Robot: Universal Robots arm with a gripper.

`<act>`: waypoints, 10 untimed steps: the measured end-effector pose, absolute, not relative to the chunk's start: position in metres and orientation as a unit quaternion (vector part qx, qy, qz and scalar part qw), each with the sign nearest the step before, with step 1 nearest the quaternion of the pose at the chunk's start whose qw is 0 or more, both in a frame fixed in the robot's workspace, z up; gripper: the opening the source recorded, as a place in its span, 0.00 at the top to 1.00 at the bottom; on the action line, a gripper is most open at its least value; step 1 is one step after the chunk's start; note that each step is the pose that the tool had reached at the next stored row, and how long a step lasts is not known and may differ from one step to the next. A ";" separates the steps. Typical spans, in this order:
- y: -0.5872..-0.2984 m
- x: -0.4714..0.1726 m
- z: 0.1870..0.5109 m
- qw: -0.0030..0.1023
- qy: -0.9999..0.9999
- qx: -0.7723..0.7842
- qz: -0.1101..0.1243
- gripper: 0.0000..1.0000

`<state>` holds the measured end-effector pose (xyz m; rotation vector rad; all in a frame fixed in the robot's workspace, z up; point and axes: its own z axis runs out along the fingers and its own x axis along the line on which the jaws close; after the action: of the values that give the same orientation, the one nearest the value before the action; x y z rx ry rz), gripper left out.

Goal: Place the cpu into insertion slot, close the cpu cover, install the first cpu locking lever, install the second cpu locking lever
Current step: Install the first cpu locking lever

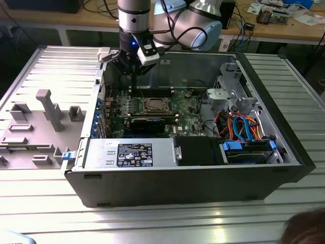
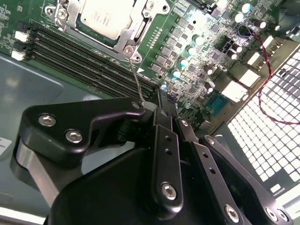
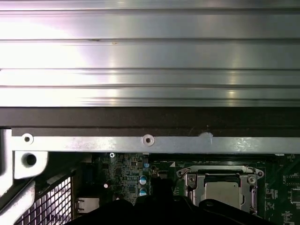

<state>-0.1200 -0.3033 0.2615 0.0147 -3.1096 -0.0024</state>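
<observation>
The end effector [image 1: 133, 76] hangs by the case's rear wall [image 1: 198, 66]; it is shut, but whether it holds anything cannot be told. The cpu [image 2: 107, 18] sits under the closed cpu cover [image 2: 137, 29].

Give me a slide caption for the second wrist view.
Hand above motherboard; cpu seated under closed cpu cover.

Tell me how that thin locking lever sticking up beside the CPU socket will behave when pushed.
The locking lever is a thin bare wire rod, so it will probably flex and spring back. Its smooth, narrow surface could slip off the tool. It is anchored at the cpu cover's corner, so it should pivot rather than lift free.
</observation>
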 end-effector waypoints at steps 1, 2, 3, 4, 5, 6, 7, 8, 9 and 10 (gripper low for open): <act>-0.303 -0.120 0.262 0.016 -1.000 0.005 -0.001 0.89; -0.303 -0.119 0.262 0.016 -1.000 0.005 -0.001 0.89; -0.303 -0.119 0.262 0.016 -1.000 0.005 -0.001 0.89; -0.303 -0.119 0.261 0.016 -1.000 0.005 -0.001 0.89; -0.303 -0.119 0.261 0.016 -1.000 0.005 -0.001 0.89; -0.303 -0.119 0.261 0.016 -1.000 0.005 -0.001 0.89; -0.303 -0.119 0.261 0.016 -1.000 0.005 -0.001 0.89; -0.303 -0.118 0.261 0.016 -1.000 0.005 -0.001 0.89; -0.303 -0.118 0.261 0.016 -1.000 0.005 -0.001 0.89; -0.303 -0.118 0.261 0.016 -1.000 0.005 -0.001 0.89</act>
<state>-0.1177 -0.3032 0.2614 0.0146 -3.1095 -0.0023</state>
